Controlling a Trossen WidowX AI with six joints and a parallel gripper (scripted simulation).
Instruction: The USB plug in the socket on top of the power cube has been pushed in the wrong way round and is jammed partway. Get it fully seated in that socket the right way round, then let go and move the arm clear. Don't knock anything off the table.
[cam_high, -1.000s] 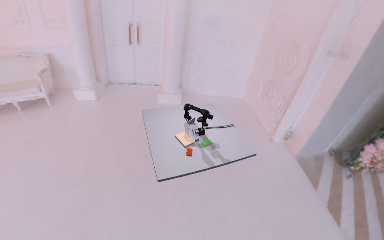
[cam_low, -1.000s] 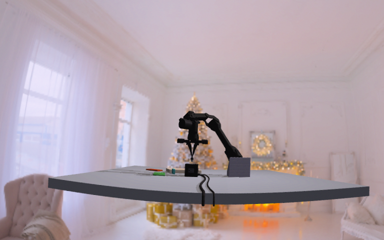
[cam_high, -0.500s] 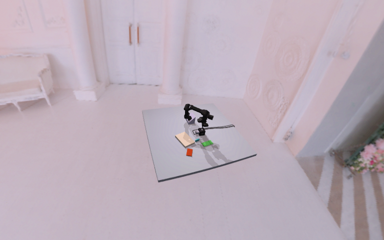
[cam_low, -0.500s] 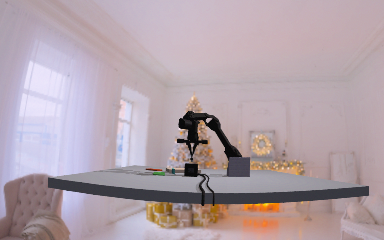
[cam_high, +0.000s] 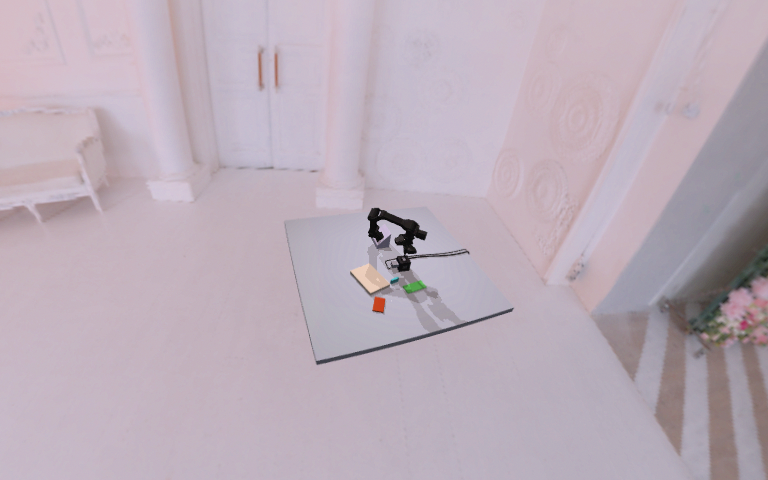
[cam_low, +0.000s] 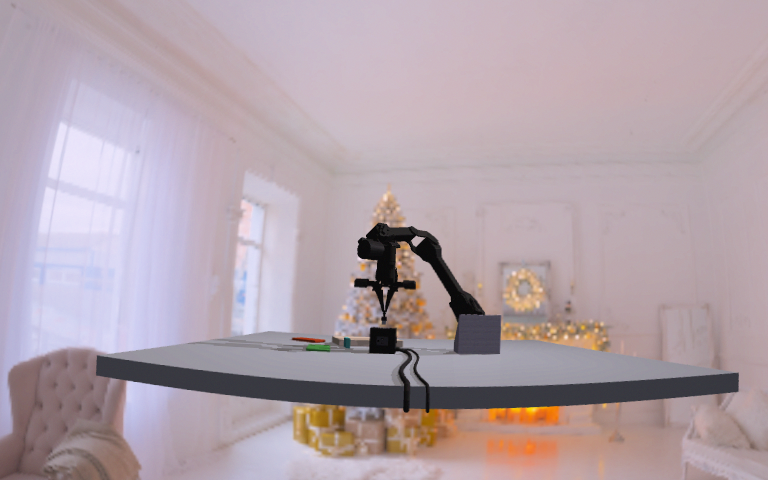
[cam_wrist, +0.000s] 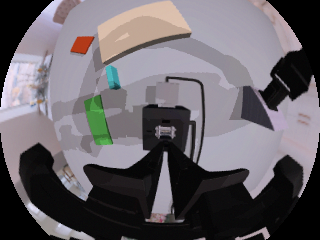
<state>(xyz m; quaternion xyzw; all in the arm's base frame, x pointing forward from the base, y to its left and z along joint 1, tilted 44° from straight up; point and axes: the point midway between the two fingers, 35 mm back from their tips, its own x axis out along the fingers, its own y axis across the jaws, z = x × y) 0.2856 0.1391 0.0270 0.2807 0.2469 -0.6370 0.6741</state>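
Observation:
The black power cube stands on the table. My gripper points straight down over it, shut on the small USB plug. The plug's silvery end shows just past the fingertips in the wrist view. In the exterior view a narrow gap shows between the plug and the cube's top, so the plug is out of the socket. The plug hides the socket in the wrist view, and which way round it faces cannot be told.
A pale grey block with a cable sits beside the cube. Two black cables run over the table edge. A teal block, green piece, beige board, red piece and purple-grey block lie around.

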